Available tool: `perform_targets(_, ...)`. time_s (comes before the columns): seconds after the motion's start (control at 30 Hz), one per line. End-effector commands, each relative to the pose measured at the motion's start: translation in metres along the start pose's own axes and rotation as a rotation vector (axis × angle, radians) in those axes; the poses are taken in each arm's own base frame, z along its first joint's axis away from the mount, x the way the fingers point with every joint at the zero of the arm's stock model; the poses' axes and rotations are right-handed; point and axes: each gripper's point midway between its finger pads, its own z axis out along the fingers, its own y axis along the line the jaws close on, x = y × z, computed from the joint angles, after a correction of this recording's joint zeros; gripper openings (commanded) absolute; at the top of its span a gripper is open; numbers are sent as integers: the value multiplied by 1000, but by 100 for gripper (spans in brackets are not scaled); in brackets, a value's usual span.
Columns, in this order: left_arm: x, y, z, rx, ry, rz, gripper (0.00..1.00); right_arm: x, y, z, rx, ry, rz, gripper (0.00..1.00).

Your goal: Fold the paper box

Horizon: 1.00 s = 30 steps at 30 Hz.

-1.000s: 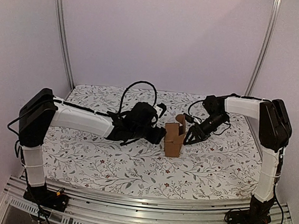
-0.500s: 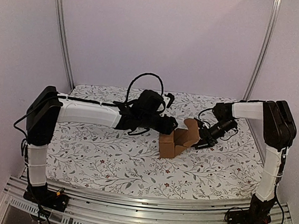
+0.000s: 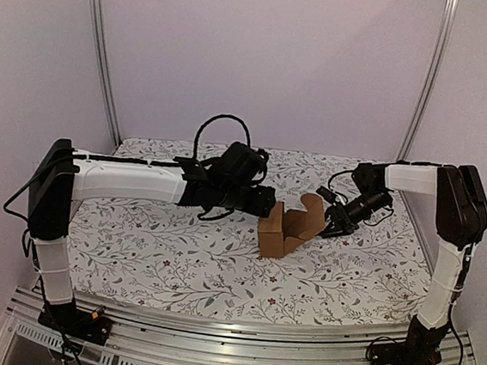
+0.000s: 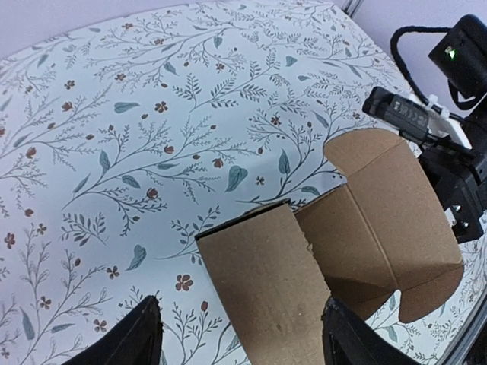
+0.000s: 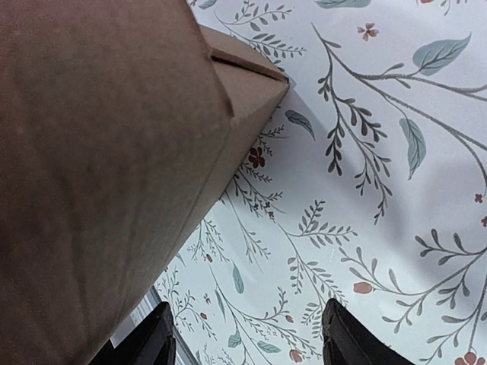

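The paper box is plain brown cardboard, partly folded, lying tipped on the mat with its open flaps facing right. In the left wrist view the box shows one flat wall and an open inside with a rounded flap. My left gripper is at the box's left side; in its own view the left gripper is open with the box wall between its fingers, the right finger at the wall's edge. My right gripper is open beside the flaps; in its view the box fills the upper left, outside the fingers.
The floral mat covers the table. Metal frame posts stand at the back corners. The left arm's black cable loops above its wrist. The right arm's wrist shows in the left wrist view just behind the box.
The box is still tipped over toward the right with its flaps spread. The left gripper rose. The right gripper drew back to the right.
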Motion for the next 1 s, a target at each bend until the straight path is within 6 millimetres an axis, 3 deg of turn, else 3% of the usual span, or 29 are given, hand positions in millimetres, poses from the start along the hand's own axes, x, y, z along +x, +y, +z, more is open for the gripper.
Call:
perform_targets(0.0,35,9,8,-7,158,-73,72,-2,10,-14,37,-21,-66,65)
perform_targets(0.33,44,-26,38,108,254,-56,69,6,8,-24,111,21,-131,65)
perform_targets(0.5,40,-51,45,130,250,5,64,35,-10,-28,186,134,-157,65)
perform_targets(0.6,43,-72,52,115,257,97,63,49,-19,-39,225,166,-157,65)
perform_targets(0.8,78,-104,76,80,314,259,60,74,-42,-66,257,209,-119,65)
perform_targets(0.97,98,-129,77,76,307,363,60,108,-68,-92,285,258,-41,68)
